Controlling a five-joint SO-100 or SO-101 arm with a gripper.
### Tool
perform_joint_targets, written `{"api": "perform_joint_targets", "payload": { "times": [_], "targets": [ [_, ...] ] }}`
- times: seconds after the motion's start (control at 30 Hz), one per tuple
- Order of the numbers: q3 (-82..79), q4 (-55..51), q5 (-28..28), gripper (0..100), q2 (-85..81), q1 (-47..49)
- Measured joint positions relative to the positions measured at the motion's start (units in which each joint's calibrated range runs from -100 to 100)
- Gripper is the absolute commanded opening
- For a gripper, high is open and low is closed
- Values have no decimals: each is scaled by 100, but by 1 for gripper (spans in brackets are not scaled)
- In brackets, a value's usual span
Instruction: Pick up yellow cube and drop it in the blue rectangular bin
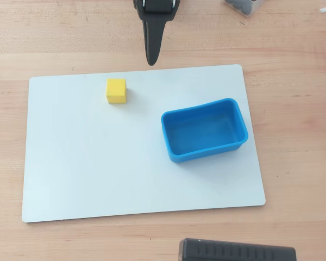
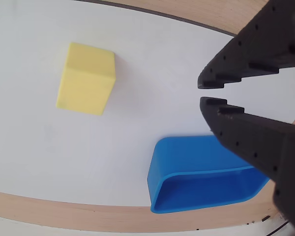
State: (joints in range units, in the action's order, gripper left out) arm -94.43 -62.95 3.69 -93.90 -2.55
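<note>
The yellow cube (image 1: 116, 90) sits on the white board near its far edge, left of centre in the overhead view. In the wrist view it (image 2: 86, 78) is at the upper left. The blue rectangular bin (image 1: 206, 154) stands empty on the right half of the board. In the wrist view it (image 2: 187, 155) is at the bottom. My black gripper (image 1: 151, 61) hangs over the wooden table just beyond the board's far edge, to the right of the cube and apart from it. In the wrist view the gripper (image 2: 202, 92) holds nothing, and its jaws are closed to a narrow slit.
The white board (image 1: 98, 163) lies on a wooden table (image 1: 293, 49). A black ribbed object (image 1: 236, 251) sits at the near edge. A small clear container (image 1: 244, 5) with dark contents stands at the far right corner.
</note>
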Motion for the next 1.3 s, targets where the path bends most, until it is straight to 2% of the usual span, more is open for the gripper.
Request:
{"api": "perform_joint_targets", "payload": {
  "times": [0.47,0.67,1.3],
  "targets": [
    [0,-45,15,0,0,-69],
    [359,-143,98,0,499,-216],
    [3599,-993,708,0,4711,-1351]
  ]
}}
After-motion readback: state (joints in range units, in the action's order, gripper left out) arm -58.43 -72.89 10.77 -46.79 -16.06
